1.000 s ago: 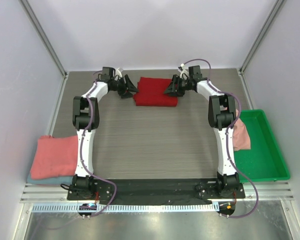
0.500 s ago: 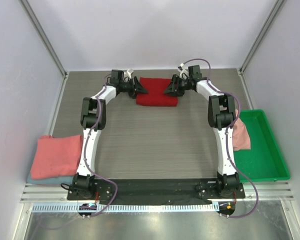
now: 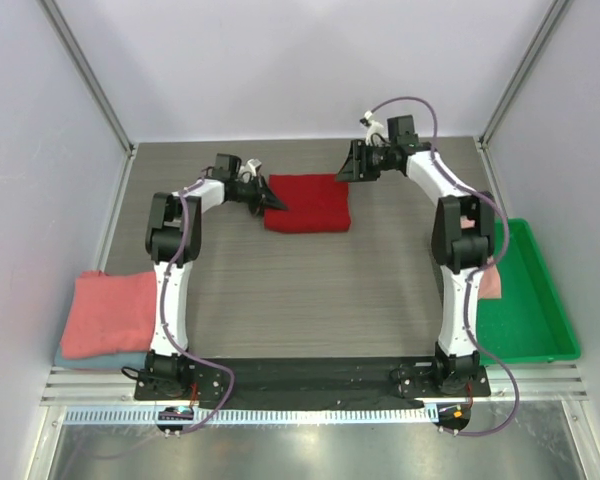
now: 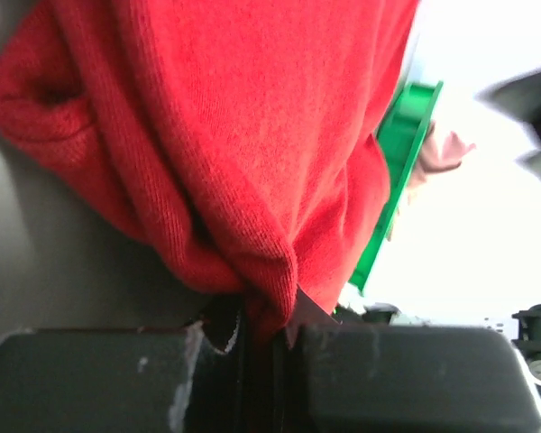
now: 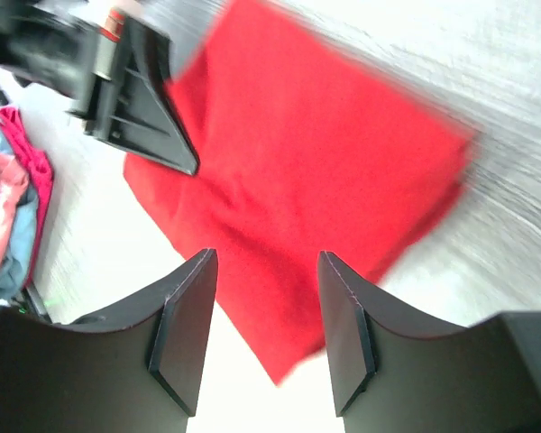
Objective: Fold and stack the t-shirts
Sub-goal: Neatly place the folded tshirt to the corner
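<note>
**Left pinches red shirt, right spread**

Folded deep red t-shirt (image 3: 310,203) lies far-middle on the table (image 3: 290,285). Left gripper (image 3: 275,203) is clamped on its left edge, cloth between the fingers. Right gripper (image 3: 348,172) hovers at its far right corner, fingers apart, empty. Salmon-pink t-shirt (image 3: 105,312) sits near left.

Deep red shirt (image 3: 308,202), upper centre; salmon-pink shirt (image 3: 108,312) over a blue-grey shirt (image 3: 100,359), lower left; bright green tray (image 3: 540,300), right; grey wood-grain table (image 3: 300,280).

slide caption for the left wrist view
Left gripper shut on an edge of the red t-shirt, green tray beyond.
</note>
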Robot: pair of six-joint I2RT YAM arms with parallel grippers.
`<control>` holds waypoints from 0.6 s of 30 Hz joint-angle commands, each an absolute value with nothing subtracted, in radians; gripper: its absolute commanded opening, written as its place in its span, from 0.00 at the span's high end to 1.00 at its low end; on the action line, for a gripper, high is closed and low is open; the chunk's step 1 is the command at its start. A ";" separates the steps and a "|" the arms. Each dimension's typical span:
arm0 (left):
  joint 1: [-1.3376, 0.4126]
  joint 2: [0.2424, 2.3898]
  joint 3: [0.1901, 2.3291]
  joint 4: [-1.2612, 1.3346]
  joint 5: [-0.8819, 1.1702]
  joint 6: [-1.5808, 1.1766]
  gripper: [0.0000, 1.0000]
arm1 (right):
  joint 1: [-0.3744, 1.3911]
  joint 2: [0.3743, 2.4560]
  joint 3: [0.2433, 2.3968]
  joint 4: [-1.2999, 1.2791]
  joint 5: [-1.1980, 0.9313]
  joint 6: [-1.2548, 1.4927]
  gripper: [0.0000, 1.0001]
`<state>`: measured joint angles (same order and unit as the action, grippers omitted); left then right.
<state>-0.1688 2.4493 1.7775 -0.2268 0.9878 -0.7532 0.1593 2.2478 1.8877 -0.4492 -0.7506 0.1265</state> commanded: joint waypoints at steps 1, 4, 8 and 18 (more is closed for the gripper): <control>-0.150 2.303 1.698 -0.511 1.034 -0.614 1.00 | 0.146 2.002 1.787 -0.454 -0.710 -0.020 0.46; -0.150 2.185 1.599 -0.654 0.973 -0.480 1.00 | 0.147 1.944 1.654 -0.475 -0.687 -0.103 0.46; -0.149 2.042 1.453 -0.777 0.896 -0.376 1.00 | 0.147 1.881 1.546 -0.491 -0.684 -0.138 0.46; -0.141 1.634 1.244 -0.945 0.608 -0.144 1.00 | 0.147 1.848 1.526 -0.508 -0.673 -0.181 0.46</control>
<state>-0.1497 1.7313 1.2625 -0.8536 0.7223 -0.2646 0.1467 1.8767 1.5070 -0.5205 -0.6773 -0.1463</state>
